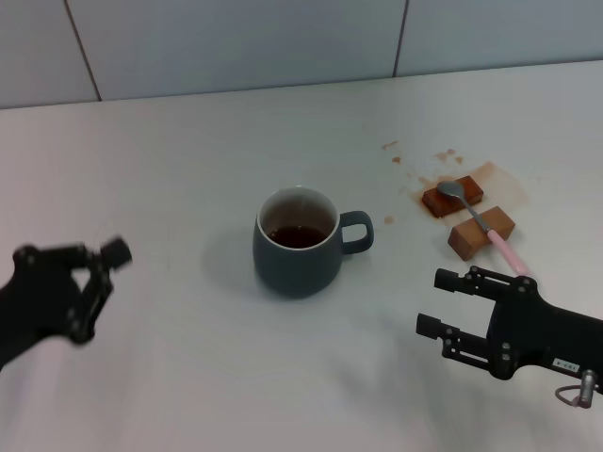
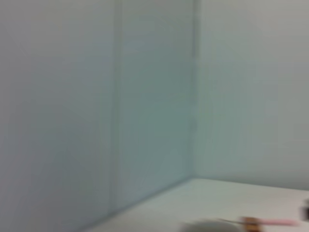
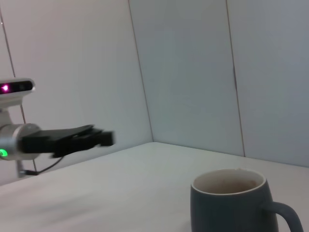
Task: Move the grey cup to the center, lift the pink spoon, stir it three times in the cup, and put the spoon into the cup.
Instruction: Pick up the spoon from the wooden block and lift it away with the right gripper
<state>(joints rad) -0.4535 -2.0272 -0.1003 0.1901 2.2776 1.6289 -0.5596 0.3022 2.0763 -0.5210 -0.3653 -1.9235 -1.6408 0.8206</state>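
The grey cup (image 1: 295, 252) stands upright at the middle of the table, its handle toward my right, with dark brown liquid inside. It also shows in the right wrist view (image 3: 231, 209). The pink spoon (image 1: 480, 219) lies across two brown blocks at the right, its metal bowl on the far block and its pink handle pointing toward me. Its handle shows faintly in the left wrist view (image 2: 277, 222). My right gripper (image 1: 431, 303) is open and empty, just in front of the spoon's handle end. My left gripper (image 1: 100, 292) is closed and empty, well to the left of the cup.
Two brown rectangular blocks (image 1: 482, 234) sit in a brown spill stain (image 1: 424, 174) at the right. A tiled wall (image 1: 283, 38) runs along the table's far edge. The left arm (image 3: 58, 141) shows across the table in the right wrist view.
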